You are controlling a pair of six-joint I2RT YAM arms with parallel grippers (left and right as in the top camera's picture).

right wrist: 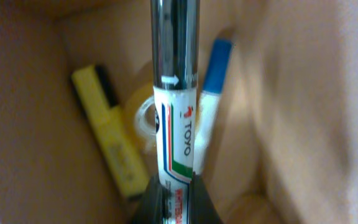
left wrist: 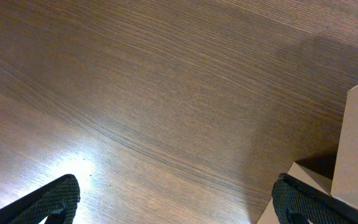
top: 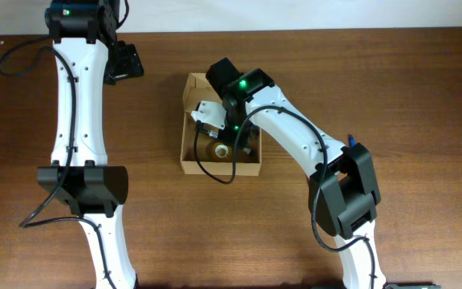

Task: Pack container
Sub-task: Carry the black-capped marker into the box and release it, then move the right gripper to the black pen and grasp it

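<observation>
Right gripper (right wrist: 173, 194): clamped on TOYO marker (right wrist: 178, 127)
Left gripper (left wrist: 179, 200): spread wide apart
Container (top: 186, 120): tan cardboard, flap open, yellow highlighter (right wrist: 112, 142) and blue-capped pen (right wrist: 211, 87) inside

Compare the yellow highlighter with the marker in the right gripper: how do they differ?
The yellow highlighter lies loose in the container; the marker is clamped in the right gripper. The highlighter is mostly yellow; the marker is white with a dark shiny upper part. Both are pens.

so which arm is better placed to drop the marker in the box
Right arm, likely: its jaws are shut on the marker inside the box, over a yellow highlighter, tape roll and blue pen. The left arm has open jaws over the table beside the box.
</observation>
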